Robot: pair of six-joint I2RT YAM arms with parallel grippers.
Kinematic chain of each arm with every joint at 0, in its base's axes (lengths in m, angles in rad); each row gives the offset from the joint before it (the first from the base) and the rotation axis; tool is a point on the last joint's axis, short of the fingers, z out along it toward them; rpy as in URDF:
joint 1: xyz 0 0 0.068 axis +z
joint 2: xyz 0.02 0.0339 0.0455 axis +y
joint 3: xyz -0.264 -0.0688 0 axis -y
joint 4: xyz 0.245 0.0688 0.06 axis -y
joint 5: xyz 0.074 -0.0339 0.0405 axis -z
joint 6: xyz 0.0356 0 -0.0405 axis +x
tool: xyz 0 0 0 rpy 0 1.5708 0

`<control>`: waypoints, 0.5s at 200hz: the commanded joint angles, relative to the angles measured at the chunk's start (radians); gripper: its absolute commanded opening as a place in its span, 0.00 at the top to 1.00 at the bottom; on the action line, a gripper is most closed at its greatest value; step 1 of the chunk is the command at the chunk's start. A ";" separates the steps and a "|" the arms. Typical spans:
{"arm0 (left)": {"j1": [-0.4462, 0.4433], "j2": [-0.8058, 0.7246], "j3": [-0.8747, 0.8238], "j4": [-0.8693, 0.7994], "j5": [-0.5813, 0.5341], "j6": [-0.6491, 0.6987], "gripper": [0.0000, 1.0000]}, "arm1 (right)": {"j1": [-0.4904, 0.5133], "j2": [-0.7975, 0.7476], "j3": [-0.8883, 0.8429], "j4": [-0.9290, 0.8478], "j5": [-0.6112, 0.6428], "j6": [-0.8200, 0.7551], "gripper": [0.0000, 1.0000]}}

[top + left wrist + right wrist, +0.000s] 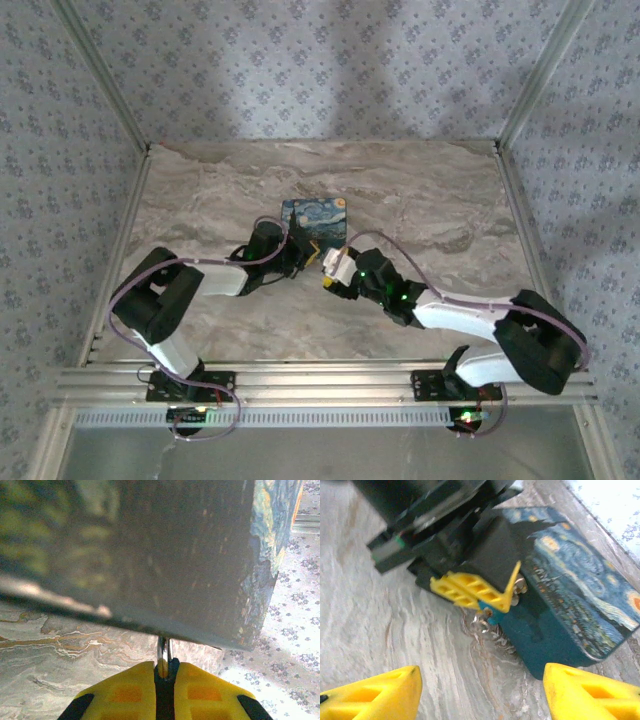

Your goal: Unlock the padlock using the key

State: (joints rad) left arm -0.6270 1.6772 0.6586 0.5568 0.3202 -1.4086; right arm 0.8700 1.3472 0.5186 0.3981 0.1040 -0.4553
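Observation:
The box (316,221) is a dark-blue block with a starry-night print, lying flat on the marble table just beyond both grippers. My left gripper (299,254) is shut on the padlock (164,652), whose metal shackle runs from between the yellow fingers (125,690) up to the box's (150,555) near edge. From the right wrist, the padlock's blue-green body (491,616) and a small metal ring (482,624) peek out under the left gripper's fingers (472,591), against the box's (570,600) side. My right gripper (481,670) is open, empty, a short way back.
An aluminium rail (330,380) runs along the near table edge above the arm bases. Slanted frame posts (105,85) rise at the back corners in front of patterned walls. Bare marble (440,200) lies to the right of and behind the box.

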 commanded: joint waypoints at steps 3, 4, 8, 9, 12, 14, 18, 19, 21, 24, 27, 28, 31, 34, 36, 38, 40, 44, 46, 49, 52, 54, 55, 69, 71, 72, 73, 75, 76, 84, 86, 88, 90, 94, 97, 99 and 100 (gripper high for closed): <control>-0.013 -0.039 0.019 -0.012 0.030 -0.030 1.00 | 0.022 0.062 0.019 0.095 0.088 -0.165 0.35; -0.013 -0.039 0.019 -0.012 0.030 -0.030 1.00 | 0.022 0.065 0.020 0.098 0.088 -0.166 0.35; -0.014 -0.039 0.019 -0.011 0.030 -0.030 1.00 | 0.026 0.074 0.020 0.109 0.089 -0.168 0.35; -0.013 -0.039 0.019 -0.012 0.030 -0.030 1.00 | 0.026 0.075 0.020 0.112 0.090 -0.169 0.35; -0.014 -0.038 0.018 -0.013 0.030 -0.030 1.00 | 0.027 0.083 0.024 0.117 0.093 -0.173 0.35; -0.013 -0.039 0.018 -0.012 0.029 -0.030 1.00 | 0.030 0.086 0.025 0.122 0.097 -0.175 0.35; -0.013 -0.039 0.018 -0.013 0.030 -0.030 1.00 | 0.034 0.095 0.029 0.130 0.103 -0.180 0.35; -0.013 -0.039 0.018 -0.014 0.030 -0.031 1.00 | 0.035 0.098 0.031 0.131 0.105 -0.182 0.36; -0.014 -0.038 0.018 -0.013 0.030 -0.032 1.00 | 0.037 0.104 0.032 0.135 0.108 -0.184 0.36; -0.014 -0.037 0.017 -0.013 0.030 -0.031 1.00 | 0.040 0.113 0.035 0.143 0.113 -0.192 0.36; -0.014 -0.037 0.018 -0.014 0.030 -0.032 1.00 | 0.042 0.119 0.037 0.144 0.116 -0.194 0.36; -0.014 -0.037 0.018 -0.014 0.029 -0.032 1.00 | 0.042 0.121 0.037 0.147 0.117 -0.195 0.36; -0.013 -0.037 0.018 -0.014 0.030 -0.032 1.00 | 0.045 0.128 0.038 0.151 0.120 -0.199 0.36; -0.014 -0.037 0.018 -0.014 0.031 -0.032 1.00 | 0.046 0.133 0.040 0.157 0.124 -0.202 0.37; -0.014 -0.037 0.019 -0.013 0.030 -0.031 1.00 | 0.048 0.137 0.042 0.161 0.127 -0.204 0.37; -0.014 -0.036 0.019 -0.014 0.031 -0.031 1.00 | 0.050 0.140 0.043 0.165 0.129 -0.205 0.38; -0.013 -0.036 0.019 -0.013 0.032 -0.032 1.00 | 0.050 0.144 0.044 0.170 0.132 -0.206 0.39; -0.013 -0.036 0.019 -0.012 0.032 -0.033 1.00 | 0.052 0.152 0.045 0.175 0.134 -0.208 0.41; -0.014 -0.036 0.019 -0.012 0.033 -0.033 1.00 | 0.052 0.155 0.046 0.178 0.134 -0.208 0.42; -0.014 -0.035 0.019 -0.011 0.033 -0.033 1.00 | 0.052 0.160 0.048 0.182 0.134 -0.208 0.43; -0.013 -0.034 0.020 -0.011 0.032 -0.033 1.00 | 0.052 0.165 0.049 0.183 0.134 -0.209 0.43; -0.013 -0.034 0.019 -0.011 0.033 -0.033 1.00 | 0.052 0.168 0.050 0.183 0.134 -0.208 0.43; -0.013 -0.034 0.019 -0.011 0.033 -0.033 1.00 | 0.052 0.169 0.050 0.183 0.133 -0.208 0.43; -0.013 -0.033 0.019 -0.011 0.034 -0.034 1.00 | 0.056 0.188 0.063 0.187 0.137 -0.206 0.48; -0.013 -0.033 0.019 -0.011 0.034 -0.034 1.00 | 0.056 0.191 0.066 0.187 0.137 -0.206 0.49; -0.013 -0.033 0.019 -0.010 0.034 -0.034 1.00 | 0.056 0.193 0.067 0.186 0.138 -0.205 0.50; -0.014 -0.033 0.019 -0.010 0.034 -0.035 1.00 | 0.057 0.194 0.068 0.188 0.138 -0.205 0.50; -0.014 -0.033 0.019 -0.008 0.033 -0.034 1.00 | 0.057 0.196 0.069 0.188 0.138 -0.204 0.52; -0.013 -0.033 0.019 -0.009 0.034 -0.035 1.00 | 0.058 0.197 0.069 0.188 0.139 -0.204 0.52; -0.014 -0.031 0.019 -0.008 0.034 -0.034 1.00 | 0.059 0.206 0.075 0.192 0.141 -0.202 0.55; -0.014 -0.031 0.019 -0.009 0.033 -0.034 1.00 | 0.058 0.208 0.076 0.194 0.143 -0.201 0.55; -0.013 -0.031 0.019 -0.009 0.034 -0.034 1.00 | 0.060 0.209 0.076 0.195 0.143 -0.201 0.56; -0.013 -0.031 0.019 -0.009 0.034 -0.034 1.00 | 0.061 0.212 0.077 0.197 0.144 -0.200 0.57; -0.014 -0.030 0.019 -0.009 0.034 -0.036 1.00 | 0.061 0.216 0.079 0.201 0.145 -0.200 0.58; -0.014 -0.030 0.019 -0.009 0.035 -0.034 1.00 | 0.061 0.219 0.080 0.204 0.148 -0.199 0.59; -0.013 -0.030 0.019 -0.009 0.035 -0.035 1.00 | 0.060 0.221 0.081 0.205 0.148 -0.199 0.60; -0.013 -0.030 0.019 -0.009 0.035 -0.035 1.00 | 0.061 0.222 0.081 0.207 0.149 -0.198 0.60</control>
State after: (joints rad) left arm -0.6315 1.6745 0.6586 0.5526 0.3248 -1.4158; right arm 0.9211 1.5425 0.5682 0.5560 0.2211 -0.6449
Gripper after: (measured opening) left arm 0.104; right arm 0.431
